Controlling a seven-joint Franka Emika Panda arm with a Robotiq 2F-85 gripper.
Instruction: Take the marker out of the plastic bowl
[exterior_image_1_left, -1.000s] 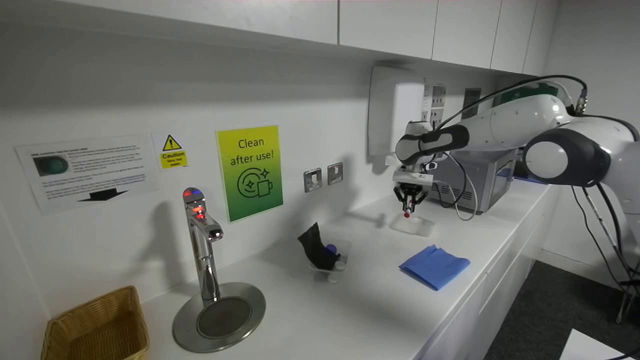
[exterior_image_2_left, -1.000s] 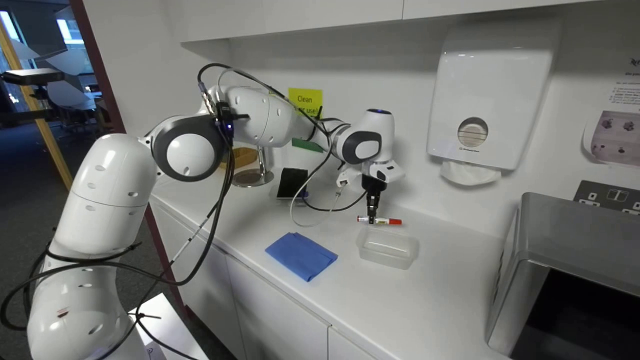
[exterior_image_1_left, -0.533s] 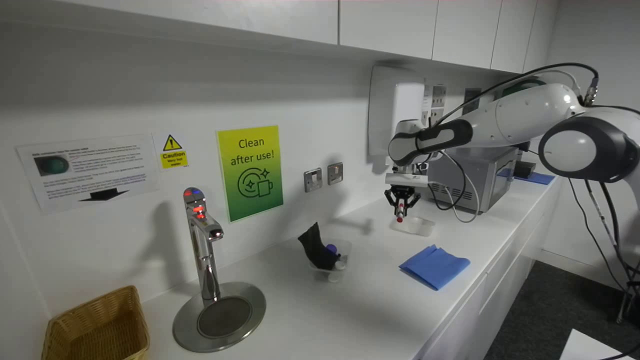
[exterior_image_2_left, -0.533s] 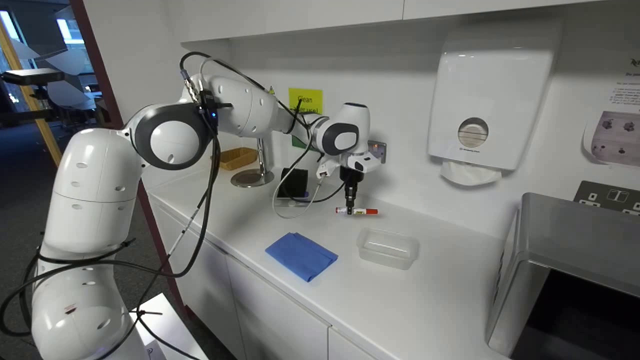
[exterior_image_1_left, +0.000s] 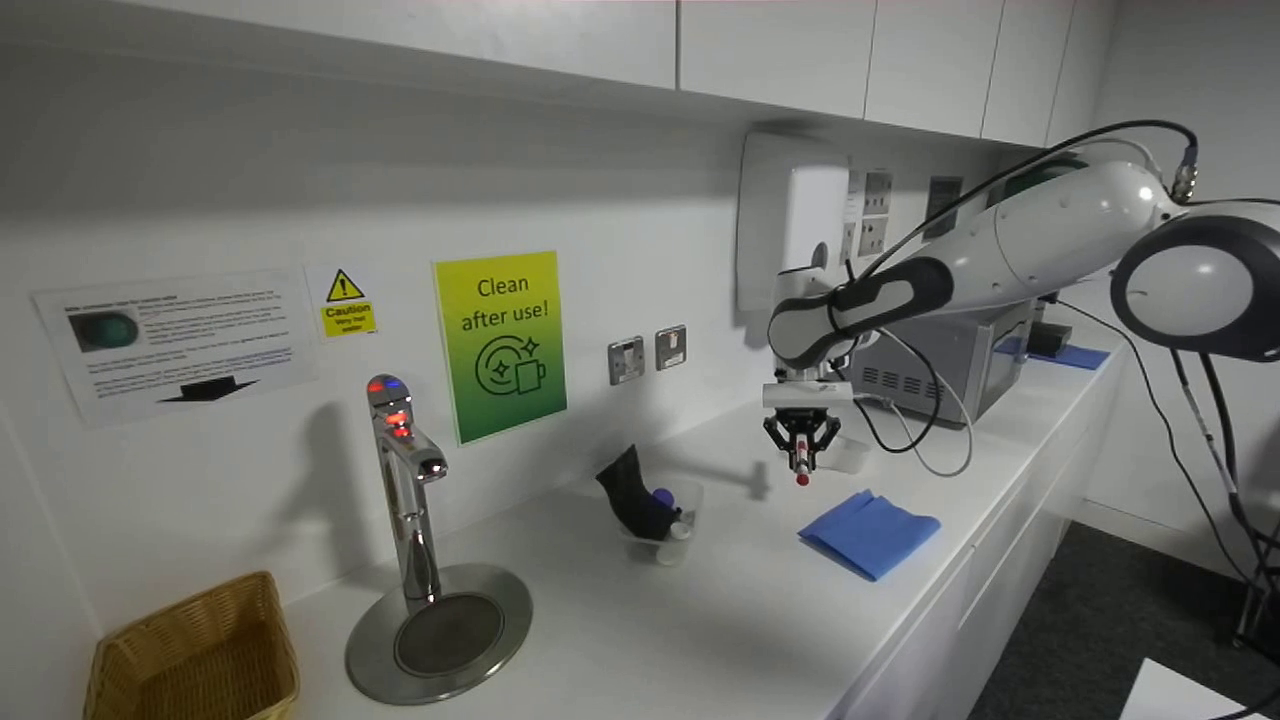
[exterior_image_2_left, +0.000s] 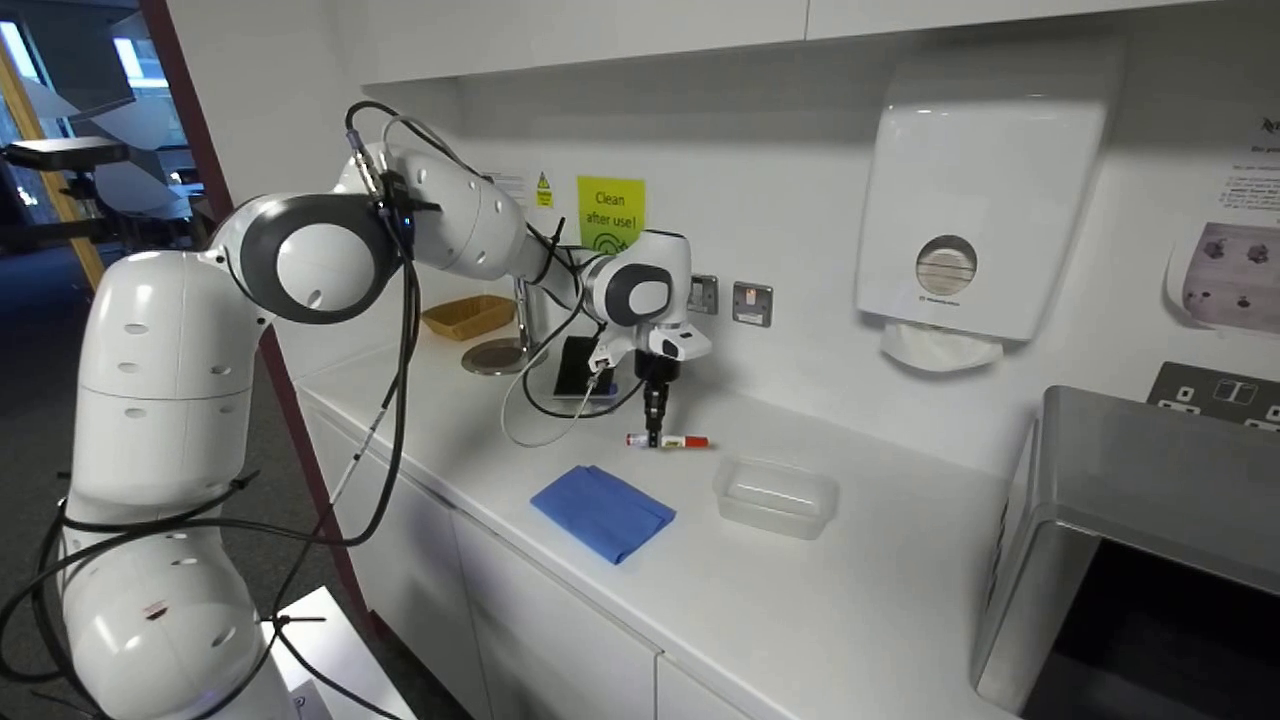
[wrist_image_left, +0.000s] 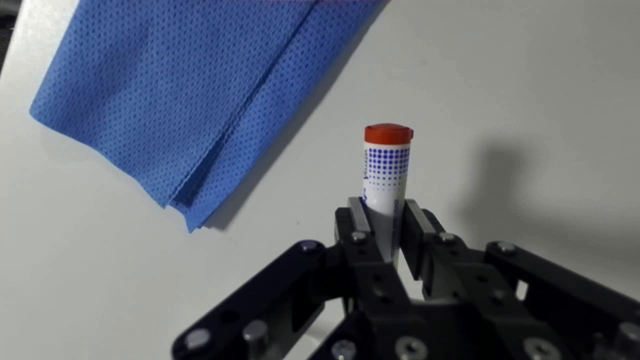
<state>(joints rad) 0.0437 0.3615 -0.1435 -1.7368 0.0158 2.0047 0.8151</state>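
Claw (wrist_image_left: 387, 215) closed down to the width of the marker (wrist_image_left: 385, 192), gripping it level above the counter (exterior_image_2_left: 870, 600), between the cloth (exterior_image_2_left: 603, 513) and the back edge. Since half a second ago, both have moved farther from the bowl (exterior_image_2_left: 770, 512), toward the end with the tap (exterior_image_1_left: 405, 490), and lower; bowl and cloth unmoved.

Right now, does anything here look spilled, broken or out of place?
Nothing looks spilled or broken, and the pen held by the tool looks fine. One oddity: a black object in the clear tub nearest the tap pokes up, slanted, above the rim. I can't tell what it is.
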